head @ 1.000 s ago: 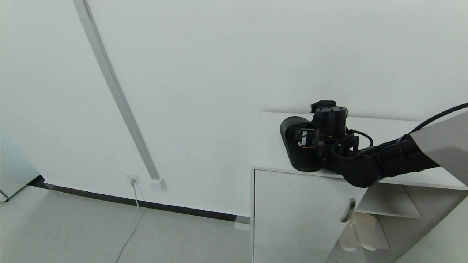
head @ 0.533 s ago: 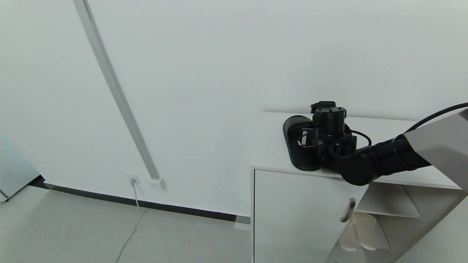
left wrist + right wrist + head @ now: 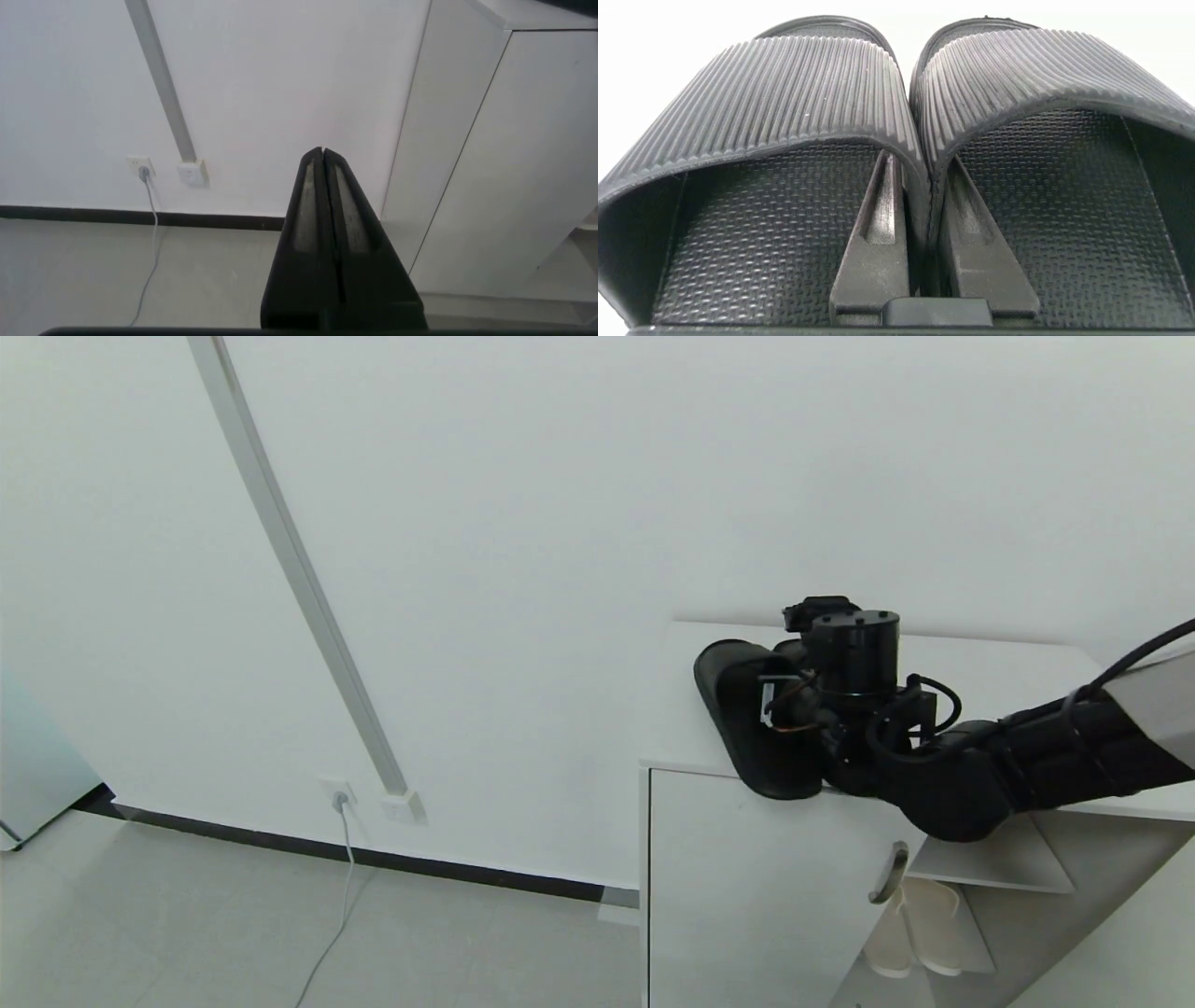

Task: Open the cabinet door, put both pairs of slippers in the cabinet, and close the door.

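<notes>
A pair of black slippers (image 3: 738,709) lies on the white cabinet's top (image 3: 980,663), at its front left corner, the heels jutting over the front edge. My right gripper (image 3: 780,705) is shut on them: in the right wrist view its fingers (image 3: 878,233) sit one inside each black slipper (image 3: 803,93) and pinch the two touching inner walls. A white pair of slippers (image 3: 920,919) stands on the low shelf inside the cabinet, whose right side is open. The left door (image 3: 756,887) with its handle (image 3: 889,873) is closed. My left gripper (image 3: 321,159) is shut on nothing, low beside the cabinet (image 3: 523,140).
A white wall runs behind the cabinet, with a slanted cable duct (image 3: 299,569), a socket and a plugged cord (image 3: 341,798) near the floor. Open grey floor (image 3: 280,933) stretches to the cabinet's left. An inner shelf (image 3: 990,859) shows above the white slippers.
My right arm has drawn the black slippers a little left and toward the cabinet's front edge, so that they now hang over it. The left door and white slippers have not moved.
</notes>
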